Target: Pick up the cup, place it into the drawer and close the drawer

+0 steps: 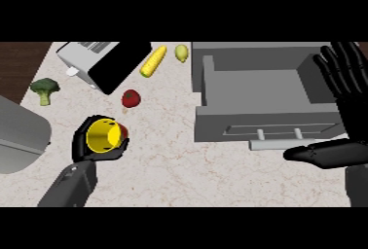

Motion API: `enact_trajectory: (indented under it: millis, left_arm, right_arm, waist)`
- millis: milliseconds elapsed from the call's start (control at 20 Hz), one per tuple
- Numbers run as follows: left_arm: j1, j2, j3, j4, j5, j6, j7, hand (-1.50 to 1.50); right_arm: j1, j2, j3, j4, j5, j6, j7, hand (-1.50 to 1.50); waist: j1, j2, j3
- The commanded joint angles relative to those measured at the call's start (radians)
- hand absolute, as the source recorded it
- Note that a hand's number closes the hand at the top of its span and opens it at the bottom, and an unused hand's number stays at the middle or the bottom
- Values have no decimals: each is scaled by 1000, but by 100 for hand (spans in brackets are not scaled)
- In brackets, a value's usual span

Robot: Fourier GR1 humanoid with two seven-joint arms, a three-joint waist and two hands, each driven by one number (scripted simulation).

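Note:
A cup [105, 135], yellow inside, sits in my left hand [87, 146], whose fingers curl round it at the lower left of the counter. The cup is tipped so its mouth faces up toward me. The grey drawer [215, 114] stands pulled open at the upper right, its inside bare, with a pale handle [280, 142] on its front. My right hand [343, 92] is raised beside the drawer's right edge, fingers straight and spread, thumb pointing left near the handle.
A toaster [90, 58] with a black side stands at the top left. Near it lie a corn cob [153, 62], a yellow-green lemon [182, 53], a tomato [131, 98] and a broccoli floret [45, 89]. A grey rounded appliance [18, 136] fills the left edge.

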Motion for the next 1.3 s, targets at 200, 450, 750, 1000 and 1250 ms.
enact_trajectory:
  millis: [200, 450, 750, 1000, 1250]
  left_arm:
    - [-78, -25, -36, -78, 9, -153, -59, 150]
    - [-133, -101, -109, -267, 1, -74, 120, 150]
    - [-264, -152, -171, -457, 12, -28, 410, 150]
    - [-406, -157, -258, -534, 64, 109, 615, 150]
    - [-575, -157, -346, -480, 95, 251, 704, 150]
  right_arm:
    - [-21, 10, 9, 35, 34, -24, -2, -150]
    - [25, -18, -38, 54, 13, 11, -54, -150]
    - [57, -6, -19, 7, 31, -4, -27, -150]
    - [67, -47, -64, 42, -17, 56, -70, -150]
    - [-21, 6, -4, 64, 63, -35, -24, -150]
  waist:
    - [18, -5, 3]
    - [38, -16, 5]
    - [41, -22, 5]
    - [25, -18, 5]
    - [12, -9, 4]
